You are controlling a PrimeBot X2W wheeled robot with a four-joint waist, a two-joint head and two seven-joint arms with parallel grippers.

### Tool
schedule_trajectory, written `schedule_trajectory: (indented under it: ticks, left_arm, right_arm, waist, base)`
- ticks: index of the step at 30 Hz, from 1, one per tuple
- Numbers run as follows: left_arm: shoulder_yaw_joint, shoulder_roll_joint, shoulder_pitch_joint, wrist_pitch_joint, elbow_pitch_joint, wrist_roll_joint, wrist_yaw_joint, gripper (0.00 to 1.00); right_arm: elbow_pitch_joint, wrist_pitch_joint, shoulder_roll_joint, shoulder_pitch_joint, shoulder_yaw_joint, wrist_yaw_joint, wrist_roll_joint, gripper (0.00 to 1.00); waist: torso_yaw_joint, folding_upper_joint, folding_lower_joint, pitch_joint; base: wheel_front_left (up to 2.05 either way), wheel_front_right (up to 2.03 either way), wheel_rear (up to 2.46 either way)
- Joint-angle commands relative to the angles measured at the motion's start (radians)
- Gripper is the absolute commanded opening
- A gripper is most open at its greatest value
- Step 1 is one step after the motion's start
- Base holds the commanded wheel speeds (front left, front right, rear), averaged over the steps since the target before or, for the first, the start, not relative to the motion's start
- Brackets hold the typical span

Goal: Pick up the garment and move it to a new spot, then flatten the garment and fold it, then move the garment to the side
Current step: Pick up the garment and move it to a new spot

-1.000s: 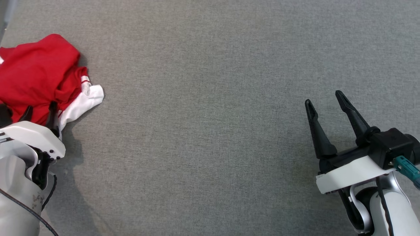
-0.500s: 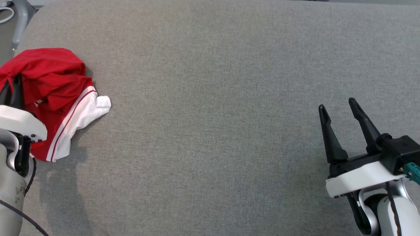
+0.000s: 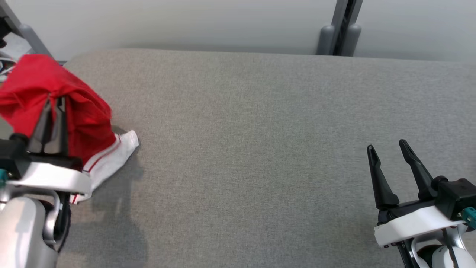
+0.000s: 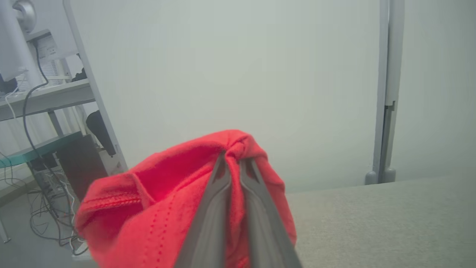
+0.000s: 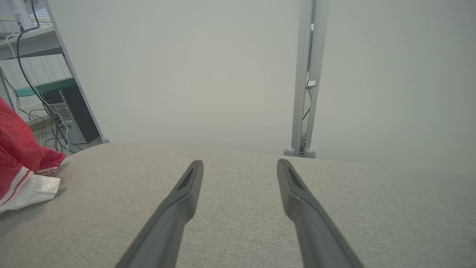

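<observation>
The garment is red with a white, red-striped trim. It hangs bunched from my left gripper, which is shut on a fold of it at the table's far left. Its white end still trails on the grey surface. In the left wrist view the red cloth wraps around my closed fingertips, gripper. My right gripper stands open at the lower right, well above the table, nothing between its fingers. In the right wrist view, gripper, the garment shows at the left edge.
The grey fabric-covered table ends at a rounded far edge before a pale wall. A grey post stands behind the far edge. Shelving with cables and a computer tower stands beyond the table's left end.
My left gripper closed on the garment and lifted it, so the cloth now hangs bunched with the white end trailing. The head camera tilted up, bringing the wall into view.
</observation>
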Motion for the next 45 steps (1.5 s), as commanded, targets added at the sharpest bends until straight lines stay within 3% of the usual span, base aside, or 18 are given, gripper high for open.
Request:
schedule_trajectory:
  ticks: [1,9,15,16,26,34,35,36,42,45]
  left_arm:
    - [-0.009,-0.002,0.032,0.012,-0.043,0.004,0.006,0.0]
    - [-0.116,-0.037,0.15,0.128,-0.308,0.037,0.029,0.0]
    - [-0.187,-0.07,0.139,0.163,-0.361,0.054,0.017,0.0]
    - [-0.215,-0.091,0.119,0.161,-0.347,0.052,0.009,0.0]
    - [-0.36,-0.204,-0.044,0.135,-0.127,0.082,-0.067,0.0]
    - [-0.431,-0.251,-0.147,0.102,0.132,0.052,-0.125,0.02]
    - [-0.441,-0.255,-0.156,0.102,0.156,0.043,-0.13,0.4]
    - [-0.446,-0.258,-0.163,0.097,0.174,0.032,-0.134,0.98]
    - [-0.451,-0.255,-0.189,0.047,0.195,0.004,-0.14,1.0]
    - [-0.414,-0.241,-0.171,0.027,0.167,-0.016,-0.113,1.0]
  right_arm:
    - [-0.003,-0.005,-0.003,0.016,-0.002,-0.001,0.008,1.0]
    - [-0.023,0.001,-0.003,0.031,-0.003,-0.001,0.017,1.0]
    - [-0.032,0.004,-0.003,0.012,0.007,0.0,0.026,1.0]
    - [-0.03,0.006,-0.004,0.005,0.014,-0.001,0.033,1.0]
    - [0.012,-0.037,-0.002,-0.029,0.044,0.0,0.087,1.0]
    - [0.064,-0.089,-0.002,-0.046,0.058,0.0,0.13,1.0]
    - [0.071,-0.096,-0.003,-0.048,0.058,0.0,0.133,1.0]
    - [0.078,-0.102,-0.003,-0.049,0.057,0.0,0.136,1.0]
    - [0.113,-0.126,-0.003,-0.05,0.029,0.0,0.138,1.0]
    - [0.126,-0.124,-0.003,-0.057,0.011,0.0,0.12,1.0]
  waist:
    - [-0.02,0.0,0.0,-0.024]
    - [-0.093,0.0,0.0,-0.046]
    - [-0.188,0.0,0.0,-0.03]
    - [-0.237,0.0,0.0,-0.016]
    - [-0.478,0.0,0.0,0.081]
    - [-0.593,0.0,0.0,0.156]
    - [-0.598,0.0,0.0,0.161]
    - [-0.602,0.0,0.0,0.164]
    - [-0.573,0.0,0.0,0.16]
    - [-0.518,0.0,0.0,0.137]
  base:
    - [0.0,0.0,0.0]
    - [0.0,0.0,0.0]
    - [0.0,0.0,0.0]
    - [0.0,0.0,0.0]
    - [0.0,0.0,0.0]
    - [0.0,0.0,0.0]
    - [0.0,0.0,0.0]
    - [0.0,0.0,0.0]
    - [0.0,0.0,0.0]
    - [0.0,0.0,0.0]
